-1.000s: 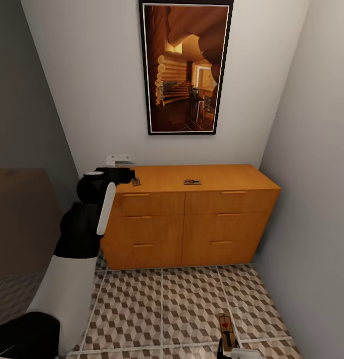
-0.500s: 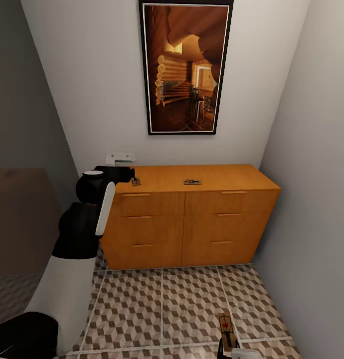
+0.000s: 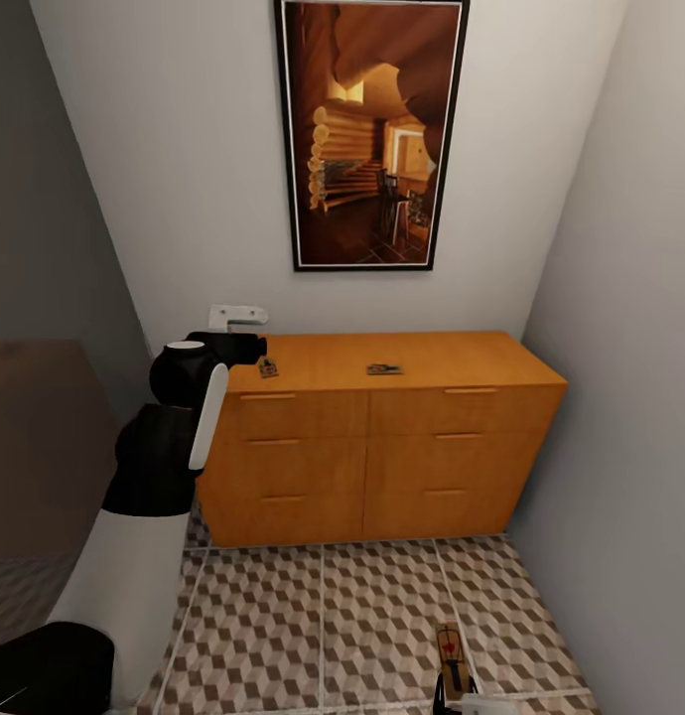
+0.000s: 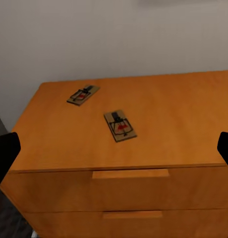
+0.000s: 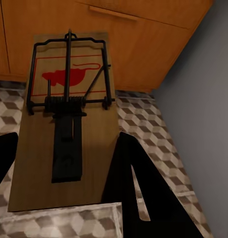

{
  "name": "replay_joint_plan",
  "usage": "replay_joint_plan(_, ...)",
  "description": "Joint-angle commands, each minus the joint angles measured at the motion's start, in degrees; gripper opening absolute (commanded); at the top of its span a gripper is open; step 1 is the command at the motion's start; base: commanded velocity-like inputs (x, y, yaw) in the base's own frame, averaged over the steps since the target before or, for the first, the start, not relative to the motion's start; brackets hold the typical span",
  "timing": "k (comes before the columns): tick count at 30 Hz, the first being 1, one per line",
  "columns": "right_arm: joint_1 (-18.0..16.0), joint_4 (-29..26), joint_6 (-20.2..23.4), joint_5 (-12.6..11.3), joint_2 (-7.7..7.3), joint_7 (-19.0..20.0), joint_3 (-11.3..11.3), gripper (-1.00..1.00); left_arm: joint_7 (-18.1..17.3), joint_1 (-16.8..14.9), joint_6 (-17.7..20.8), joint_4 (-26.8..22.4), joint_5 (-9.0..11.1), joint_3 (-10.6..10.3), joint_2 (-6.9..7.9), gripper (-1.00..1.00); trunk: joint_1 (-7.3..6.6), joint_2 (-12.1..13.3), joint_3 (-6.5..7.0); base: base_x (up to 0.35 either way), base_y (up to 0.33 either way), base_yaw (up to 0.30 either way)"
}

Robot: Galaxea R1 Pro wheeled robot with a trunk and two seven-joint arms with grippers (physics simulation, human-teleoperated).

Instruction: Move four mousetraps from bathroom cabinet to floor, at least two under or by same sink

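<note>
Mousetrap [image 5: 67,124] in right gripper [image 5: 64,163] — three more [image 4: 120,125] atop cabinet [image 4: 193,129].

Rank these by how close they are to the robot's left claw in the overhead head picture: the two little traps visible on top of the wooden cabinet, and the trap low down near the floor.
1. The trap near the cabinet's left end, right beside the left gripper.
2. The trap near the middle of the cabinet top.
3. The trap low down, over the tiled floor at the right gripper, by far the farthest.
</note>
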Motion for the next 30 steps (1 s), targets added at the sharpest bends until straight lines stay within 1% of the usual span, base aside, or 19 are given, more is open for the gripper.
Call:
replay_joint_plan(1,0.0,0.1,0.0,0.5,0.02,-0.7,0.0,-1.0,0.1,0.0,0.3,0.0,0.0,0.0,0.0,1.0,0.02,0.0,-0.06,0.269,0.0,0.0)
replay_joint_plan(12,0.0,0.1,0.0,0.4,0.17,-0.7,0.1,-1.0,0.2,0.0,0.4,0.1,0.0,0.0,0.0,1.0,0.02,0.0,-0.06,0.281,0.0,0.0)
replay_joint_plan(16,0.0,0.1,0.1,0.4,0.69,-0.4,0.1,-1.0,0.2,0.2,0.4,0.1,0.0,0.0,-0.01,1.0,0.02,0.0,-0.06,0.285,0.0,0.0)
replay_joint_plan(18,0.0,0.2,0.2,0.4,0.83,0.4,0.1,-1.0,0.2,0.3,0.4,0.2,0.1,0.0,-0.05,1.0,0.02,0.0,-0.06,0.285,0.0,0.0)
replay_joint_plan(20,0.0,0.2,0.2,0.4,0.83,2.1,0.1,-1.0,0.2,0.4,0.4,0.2,0.1,-0.1,-0.07,1.0,0.02,0.0,-0.06,0.285,0.0,0.0)
replay_joint_plan(21,0.0,0.2,0.3,0.4,0.72,3.9,0.1,-1.0,0.2,0.4,0.4,0.2,0.1,-0.1,-0.07,1.0,0.02,0.0,-0.06,0.285,0.0,0.0)
replay_joint_plan(23,0.0,0.3,0.4,0.4,0.48,6.0,0.1,-1.0,0.1,0.4,0.4,0.2,0.1,-0.1,-0.08,1.0,0.02,0.0,-0.06,0.285,0.0,0.0)
replay_joint_plan(24,0.0,0.3,0.4,0.4,0.15,8.2,0.0,-1.0,0.1,0.4,0.4,0.2,0.2,-0.1,-0.08,1.0,0.02,0.0,-0.06,0.285,0.0,0.0)
replay_joint_plan(25,0.0,0.3,0.5,0.4,-0.02,9.2,0.0,-1.0,0.1,0.4,0.4,0.2,0.2,-0.1,-0.08,1.0,0.02,0.0,-0.06,0.285,0.0,0.0)
replay_joint_plan(26,0.2,0.3,0.5,0.4,-0.31,11.2,0.0,-1.0,0.1,0.4,0.4,0.3,0.2,-0.1,-0.05,1.0,0.02,0.0,-0.06,0.285,0.0,0.0)
replay_joint_plan(28,1.1,0.3,0.6,0.4,-0.74,13.6,0.0,-1.0,0.0,0.4,0.4,0.3,0.2,-0.1,0.02,1.0,0.02,0.0,-0.06,0.285,0.0,0.0)
replay_joint_plan(30,2.0,0.3,0.6,0.4,-1.08,15.0,0.0,-1.0,-0.5,0.5,0.6,0.3,0.2,-0.1,0.25,1.0,0.02,0.0,-0.06,0.285,0.0,0.0)
